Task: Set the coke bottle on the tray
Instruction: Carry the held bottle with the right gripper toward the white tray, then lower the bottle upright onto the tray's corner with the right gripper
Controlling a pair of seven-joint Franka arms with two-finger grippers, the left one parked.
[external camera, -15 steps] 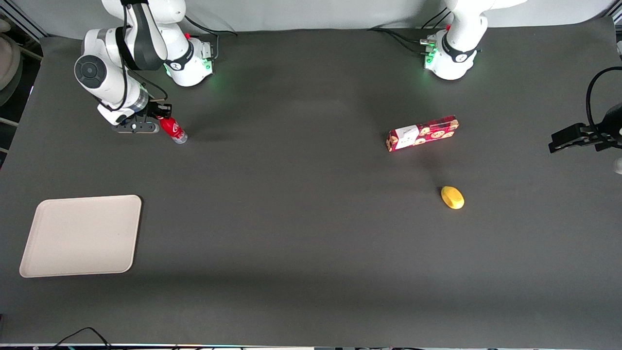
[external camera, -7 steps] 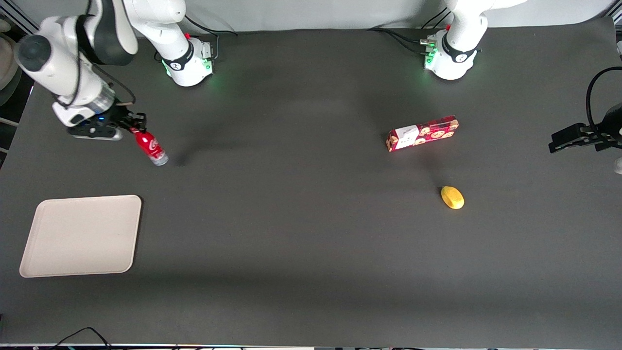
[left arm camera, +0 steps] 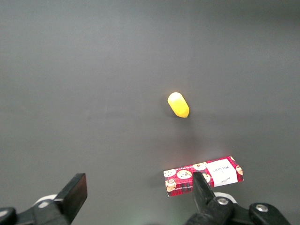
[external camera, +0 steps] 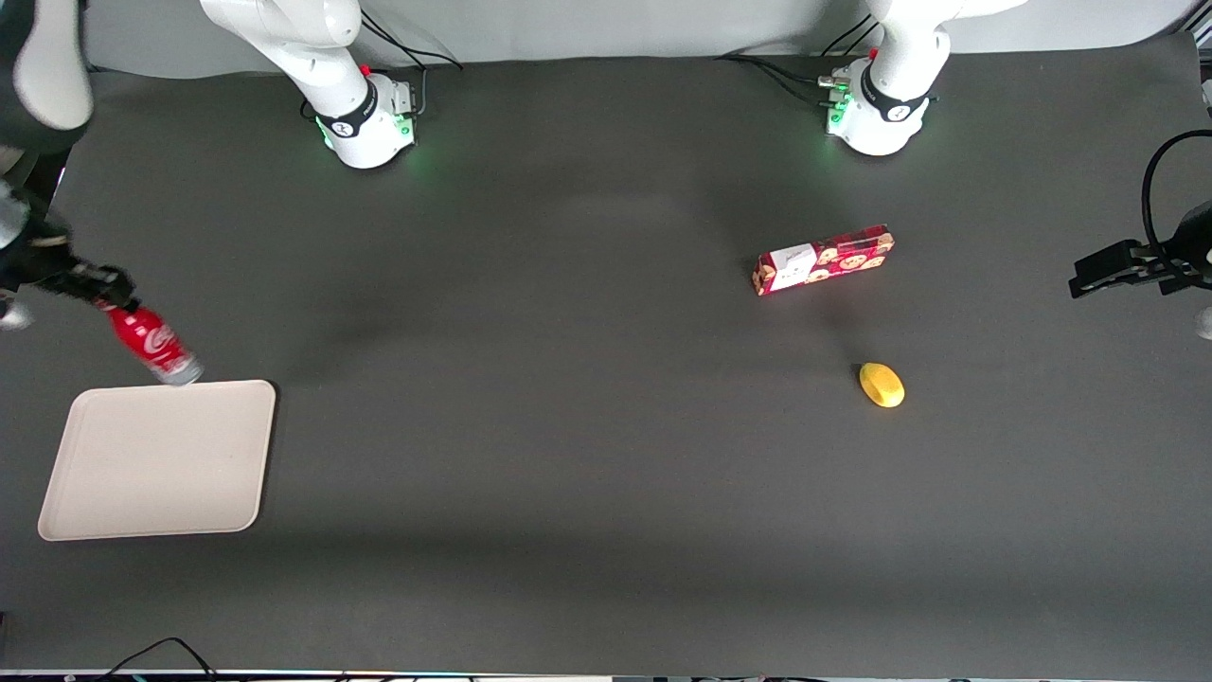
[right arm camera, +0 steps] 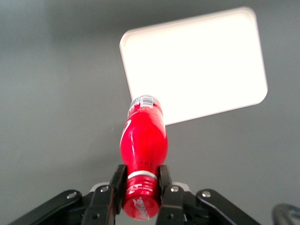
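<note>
We see the gripper (external camera: 106,292) at the working arm's end of the table, raised off the surface, with its two fingers (right arm camera: 165,180) closed tight on the neck of the bottle (external camera: 151,344) just under the red cap. The bottle hangs nearly upright from that grip, cap up at the fingers and its silvery base lowest, and in the front view the base shows right at the tray's (external camera: 227,493) edge that lies farthest from the camera. From the wrist view we look down the bottle (right arm camera: 143,140) from its cap end, and its base overlaps one rounded corner of the tray (right arm camera: 211,70) below it; we cannot tell how high above the tray it hangs, though it does not seem to touch it. The tray lies flat on the dark table (external camera: 568,474) with nothing on it. Well apart, toward the parked arm's end, we see a red cookie box (external camera: 824,260) lying flat and a small yellow fruit (external camera: 882,385) nearer the front camera than the box; both show again in the left wrist view, the fruit (left arm camera: 178,104) and the box (left arm camera: 180,180) apart from each other
</note>
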